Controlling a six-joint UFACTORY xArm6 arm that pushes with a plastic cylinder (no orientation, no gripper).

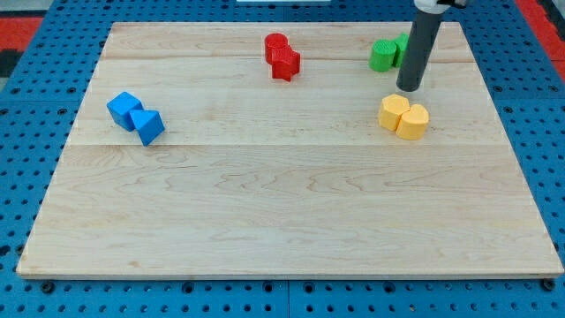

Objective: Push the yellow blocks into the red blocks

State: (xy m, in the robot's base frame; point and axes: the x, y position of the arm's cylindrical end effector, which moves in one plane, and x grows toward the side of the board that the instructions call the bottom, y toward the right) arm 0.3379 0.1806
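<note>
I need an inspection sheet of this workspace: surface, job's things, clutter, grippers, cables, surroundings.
Surface: wooden board, flat, pale.
Job's things: two yellow blocks touching, view's right; two red blocks touching, view's top centre; the pairs lie apart.
Clutter: two blue blocks at view's left; green blocks at view's top right, partly hidden by the rod.
Grippers: none; my tip is just above the yellow blocks in the view.
Cables: nothing seen.
Surroundings: blue perforated base; red area at the top corners.

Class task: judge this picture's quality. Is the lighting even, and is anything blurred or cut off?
Camera view: even, soft light, faint shadows, no glare on the board; yellow blocks and my tip sharp; the rod's top cropped by the frame.
</note>
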